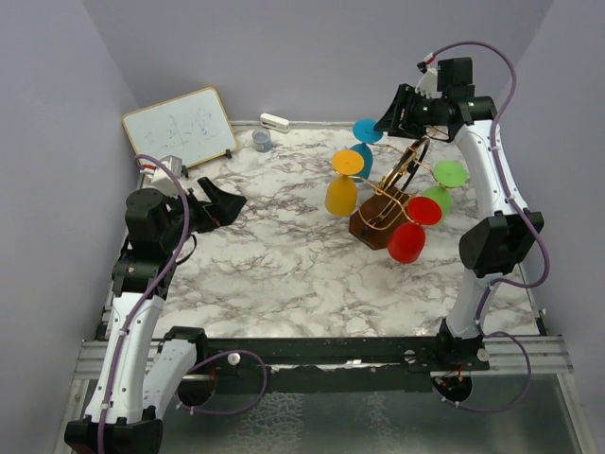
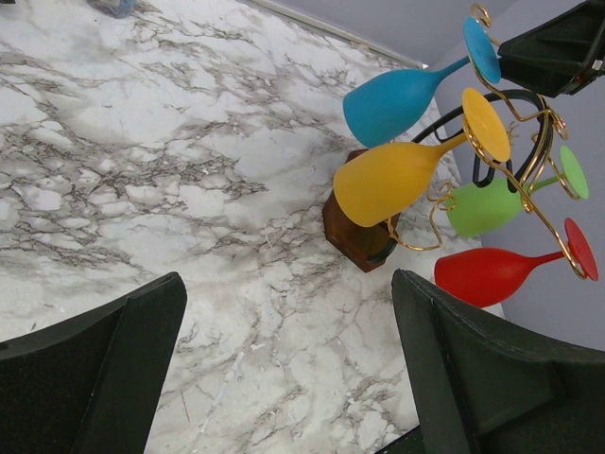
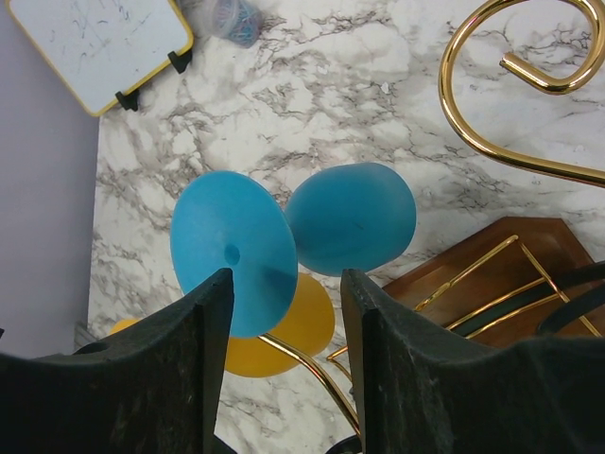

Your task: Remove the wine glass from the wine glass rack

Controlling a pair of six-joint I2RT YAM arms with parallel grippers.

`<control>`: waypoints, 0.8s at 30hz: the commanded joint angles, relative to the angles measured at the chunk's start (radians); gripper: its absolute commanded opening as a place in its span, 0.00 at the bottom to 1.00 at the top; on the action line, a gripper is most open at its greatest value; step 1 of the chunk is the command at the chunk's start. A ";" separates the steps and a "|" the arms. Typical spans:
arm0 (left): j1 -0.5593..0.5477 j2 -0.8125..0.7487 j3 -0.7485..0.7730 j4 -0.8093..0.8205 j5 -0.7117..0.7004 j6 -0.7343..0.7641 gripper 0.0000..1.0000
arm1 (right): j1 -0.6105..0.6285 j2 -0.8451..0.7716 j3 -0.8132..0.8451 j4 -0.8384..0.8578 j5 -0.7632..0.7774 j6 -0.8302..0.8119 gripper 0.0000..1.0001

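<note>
Hovering over the blue glass (image 3: 350,218), the right gripper (image 3: 284,284) is closing, its jaws lined up above the round foot, presumably so the glass can be lifted clear. The glass is hung upside down by that foot on the gold rack (image 3: 477,142), next to a yellow glass (image 2: 388,180). The left gripper (image 2: 288,322) is held spread, well apart from the rack. Only faint, unreadable scribbles are seen on the whiteboard (image 1: 180,126); no brand is shown.

Both end effectors at about the same height, jaws apart.
</note>
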 commanded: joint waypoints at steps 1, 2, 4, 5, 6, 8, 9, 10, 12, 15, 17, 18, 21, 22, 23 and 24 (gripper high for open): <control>-0.002 -0.013 -0.012 0.021 -0.015 -0.008 0.93 | 0.011 0.015 -0.007 0.035 -0.001 -0.006 0.48; -0.002 -0.014 -0.012 0.021 -0.016 -0.008 0.93 | 0.011 0.016 -0.006 0.037 -0.002 -0.006 0.48; -0.002 -0.015 -0.015 0.021 -0.016 -0.010 0.93 | 0.013 0.019 -0.006 0.037 -0.001 -0.005 0.48; -0.002 -0.015 -0.017 0.022 -0.017 -0.010 0.93 | 0.013 0.021 -0.007 0.038 -0.002 -0.007 0.47; -0.003 -0.016 -0.018 0.023 -0.016 -0.010 0.93 | 0.014 0.021 -0.007 0.038 -0.002 -0.007 0.47; -0.002 -0.016 -0.021 0.022 -0.017 -0.011 0.93 | 0.016 0.021 -0.013 0.041 -0.002 -0.006 0.47; -0.002 -0.018 -0.023 0.023 -0.016 -0.011 0.93 | 0.016 0.021 -0.014 0.042 -0.001 -0.006 0.47; -0.002 -0.018 -0.025 0.023 -0.017 -0.012 0.93 | 0.017 0.021 -0.016 0.043 0.000 -0.006 0.47; -0.002 -0.020 -0.028 0.025 -0.018 -0.014 0.93 | 0.018 0.022 -0.019 0.046 0.000 -0.007 0.47; -0.002 -0.021 -0.033 0.026 -0.018 -0.014 0.93 | 0.019 0.024 -0.019 0.046 -0.002 -0.008 0.46; -0.002 -0.021 -0.034 0.026 -0.017 -0.015 0.93 | 0.020 0.028 -0.016 0.045 -0.002 -0.009 0.46; -0.002 -0.020 -0.035 0.028 -0.018 -0.015 0.93 | 0.021 0.027 -0.017 0.047 -0.001 -0.008 0.45; -0.002 -0.023 -0.036 0.027 -0.018 -0.015 0.93 | 0.022 0.028 -0.017 0.050 -0.002 -0.005 0.39; -0.002 -0.023 -0.037 0.027 -0.019 -0.015 0.93 | 0.022 0.027 -0.017 0.052 -0.002 -0.004 0.36; -0.002 -0.023 -0.038 0.026 -0.019 -0.015 0.93 | 0.022 0.028 -0.016 0.055 -0.003 -0.001 0.32; -0.002 -0.025 -0.037 0.027 -0.019 -0.016 0.93 | 0.022 0.029 -0.016 0.056 -0.006 0.000 0.28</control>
